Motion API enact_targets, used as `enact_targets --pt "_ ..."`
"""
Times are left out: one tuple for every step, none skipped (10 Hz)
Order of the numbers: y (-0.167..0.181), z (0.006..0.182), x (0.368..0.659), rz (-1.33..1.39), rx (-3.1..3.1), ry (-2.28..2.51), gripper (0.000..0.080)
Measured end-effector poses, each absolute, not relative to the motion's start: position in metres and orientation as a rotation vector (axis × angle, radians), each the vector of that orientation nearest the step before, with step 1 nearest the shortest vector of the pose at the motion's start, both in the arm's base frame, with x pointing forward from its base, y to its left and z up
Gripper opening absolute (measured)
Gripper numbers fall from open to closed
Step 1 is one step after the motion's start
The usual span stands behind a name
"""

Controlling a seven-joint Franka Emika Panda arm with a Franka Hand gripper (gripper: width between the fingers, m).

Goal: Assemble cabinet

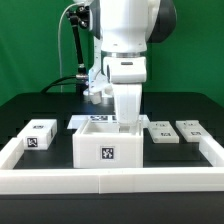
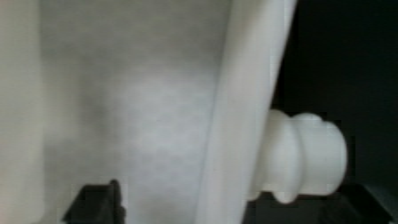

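Note:
The cabinet [image 1: 108, 148] is a white open-topped box with a black-and-white tag on its front, standing at the middle of the table. My gripper [image 1: 126, 120] reaches down from above over the box's far wall in the exterior view. In the wrist view my gripper [image 2: 222, 205] straddles a white cabinet wall [image 2: 160, 110]. One black fingertip [image 2: 98, 203] shows on one side of it. The other side has a round white knob [image 2: 306, 165]. Whether the pads press on the wall is unclear.
A small white tagged cube [image 1: 40, 135] lies at the exterior view's left of the cabinet. Two flat tagged pieces [image 1: 160, 132] [image 1: 191, 129] lie at its right. A low white border [image 1: 20, 165] runs round the black table. A cable [image 1: 72, 45] hangs behind the arm.

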State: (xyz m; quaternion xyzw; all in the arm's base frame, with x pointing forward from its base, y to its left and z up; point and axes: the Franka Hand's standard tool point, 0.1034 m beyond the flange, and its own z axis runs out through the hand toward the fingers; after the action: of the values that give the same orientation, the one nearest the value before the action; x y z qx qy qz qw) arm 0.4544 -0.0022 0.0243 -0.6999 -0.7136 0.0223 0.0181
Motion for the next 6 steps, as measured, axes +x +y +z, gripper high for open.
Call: enact_targets --pt "-0.002 0.024 0.4541 0.07 -2.176 -2.214 0.037" --pt "-0.0026 0.0238 0.4538 0.071 -2.177 -2.212 0.037" --pt "-0.003 0.0236 0.4537 0.071 -2.177 -2.213 0.0195" --pt "-0.002 0.0236 0.4537 0.071 -2.173 -2.216 0.0195" --pt "-0.0032 0.0243 0.455 0.065 -2.179 -2.216 0.006" --pt "-0.0033 0.0242 0.4552 0.064 -2.182 -2.215 0.004"
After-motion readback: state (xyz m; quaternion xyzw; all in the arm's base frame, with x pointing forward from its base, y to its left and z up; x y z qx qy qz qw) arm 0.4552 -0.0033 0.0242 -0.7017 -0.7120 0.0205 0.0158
